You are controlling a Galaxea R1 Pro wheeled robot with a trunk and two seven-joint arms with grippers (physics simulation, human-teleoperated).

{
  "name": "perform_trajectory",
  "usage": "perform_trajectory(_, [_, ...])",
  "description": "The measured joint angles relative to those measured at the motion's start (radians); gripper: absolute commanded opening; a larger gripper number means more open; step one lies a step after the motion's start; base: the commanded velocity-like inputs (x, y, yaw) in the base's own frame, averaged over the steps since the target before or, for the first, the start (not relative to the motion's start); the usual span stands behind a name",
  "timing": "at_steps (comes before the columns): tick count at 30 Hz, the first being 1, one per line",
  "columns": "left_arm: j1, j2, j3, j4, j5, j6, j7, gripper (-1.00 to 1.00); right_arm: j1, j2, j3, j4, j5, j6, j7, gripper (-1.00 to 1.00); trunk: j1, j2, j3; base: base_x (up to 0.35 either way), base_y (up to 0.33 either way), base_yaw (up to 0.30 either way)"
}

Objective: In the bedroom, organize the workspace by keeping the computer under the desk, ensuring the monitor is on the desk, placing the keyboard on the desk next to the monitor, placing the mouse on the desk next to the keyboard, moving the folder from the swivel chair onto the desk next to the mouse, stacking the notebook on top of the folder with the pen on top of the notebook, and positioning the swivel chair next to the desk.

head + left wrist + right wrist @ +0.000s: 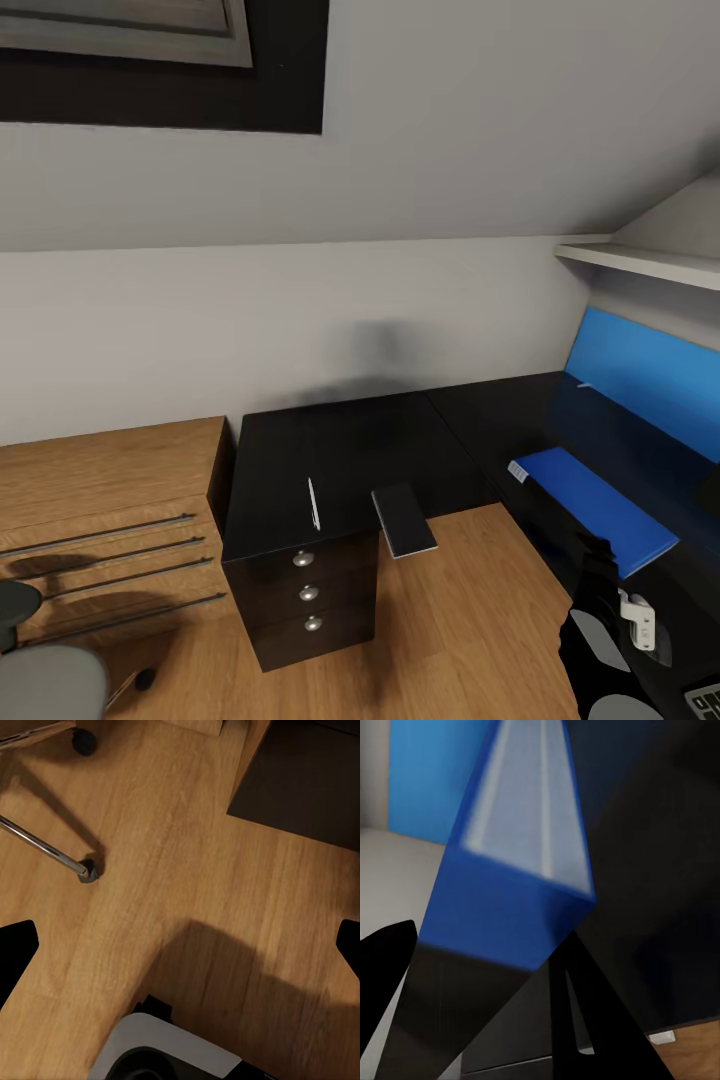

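Head view: long L-shaped desk with a glossy black top and a three-drawer unit against the white wall. Flat bright blue rectangular folder lying on the desk's right wing, white page edge at its near-left corner. Small black notebook with a thin pale edge half off the front edge beside the drawers, likely easy to knock to the floor. Thin white pen-like stick near it on the top. Corner of a dark-keyed keyboard at the lower right. Grey swivel chair seat at the lower left, in front of the light wooden low cabinet. Right gripper black, hovering at the folder's near end.

Left wrist view: left gripper spread wide, empty, above the wooden floor; a metal chair leg with castor off to one side.

Right wrist view: black fingers apart, the folder's blue cover and pale page edge just beyond them; contact impossible to judge.

Handling: folder probably light, stiff and slick, hard to lift flat from a glossy top; best pinched by an overhanging edge. Notebook graspable at its overhanging end.

No readable writing or brand anywhere.
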Motion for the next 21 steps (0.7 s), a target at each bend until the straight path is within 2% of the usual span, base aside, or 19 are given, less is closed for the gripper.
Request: perform_trajectory(21, [0.0, 0.0, 0.0, 0.0, 0.0, 0.0, 0.0, 1.0, 0.0, 0.0, 0.0, 0.002, 0.0, 0.0, -0.001, -1.0, 0.0, 0.0, -0.009, 0.001, 0.0, -0.002])
